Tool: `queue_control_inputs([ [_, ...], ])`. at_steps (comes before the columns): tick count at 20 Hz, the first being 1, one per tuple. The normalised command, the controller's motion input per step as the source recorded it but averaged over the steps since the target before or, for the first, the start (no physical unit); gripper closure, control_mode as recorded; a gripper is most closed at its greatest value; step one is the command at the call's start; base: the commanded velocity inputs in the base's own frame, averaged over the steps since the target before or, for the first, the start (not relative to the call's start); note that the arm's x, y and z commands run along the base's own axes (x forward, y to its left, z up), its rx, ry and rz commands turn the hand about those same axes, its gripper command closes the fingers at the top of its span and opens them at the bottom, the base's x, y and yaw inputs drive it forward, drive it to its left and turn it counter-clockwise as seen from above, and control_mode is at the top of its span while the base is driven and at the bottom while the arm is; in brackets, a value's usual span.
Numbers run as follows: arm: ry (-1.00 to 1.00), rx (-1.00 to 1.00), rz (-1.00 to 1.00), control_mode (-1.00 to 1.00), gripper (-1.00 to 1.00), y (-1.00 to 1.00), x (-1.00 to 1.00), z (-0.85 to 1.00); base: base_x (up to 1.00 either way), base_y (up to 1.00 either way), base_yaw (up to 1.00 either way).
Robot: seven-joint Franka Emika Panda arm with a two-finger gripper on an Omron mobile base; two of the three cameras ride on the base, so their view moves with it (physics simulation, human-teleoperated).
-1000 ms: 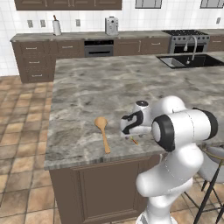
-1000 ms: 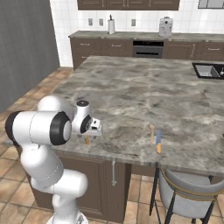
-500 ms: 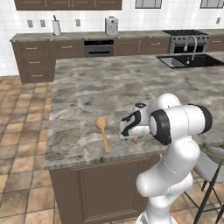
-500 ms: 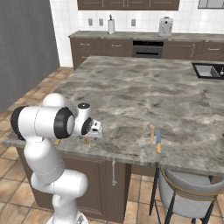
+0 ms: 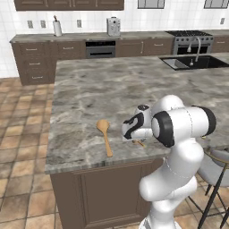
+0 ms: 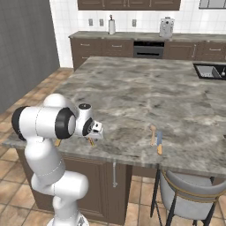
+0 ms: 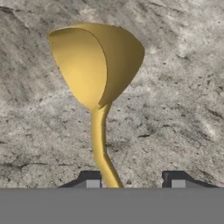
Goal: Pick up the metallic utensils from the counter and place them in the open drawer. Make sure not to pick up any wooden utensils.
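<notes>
Your end effector [image 7: 131,183] stands half-closed astride the golden spoon [image 7: 97,87] on the bench [image 7: 183,109]; light, stiff, slippery, so pinch its thin handle.

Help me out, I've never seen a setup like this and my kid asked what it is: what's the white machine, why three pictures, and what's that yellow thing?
The white machine is a robot arm in a computer-drawn kitchen, ending in a two-finger gripper. Two pictures come from cameras behind it, one on each side, looking over the same marbled counter. The close-up comes from a camera on the hand itself, looking along the fingers.

The yellow thing is a small golden spoon lying on the counter. Its handle runs between the two dark fingertips, which straddle it but do not visibly pinch it, so I can't say it is held.

Also on the counter: a big wooden spoon to the arm's left, and a small orange-handled utensil with a bluish blade farther right, beside a small tan one.
</notes>
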Motion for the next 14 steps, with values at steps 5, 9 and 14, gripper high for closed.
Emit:
queue_control_inputs([
  [5,0.05,0.04,0.01,-1.0,1.0,0.13,-0.1,-0.22,0.0,0.0,0.0],
  [9,0.02,0.08,0.04,-1.0,1.0,0.26,-0.33,-0.15,0.0,0.0,0.0],
  [14,0.0,0.03,0.07,-1.0,1.0,0.31,-0.42,-0.04,0.0,0.0,0.0],
])
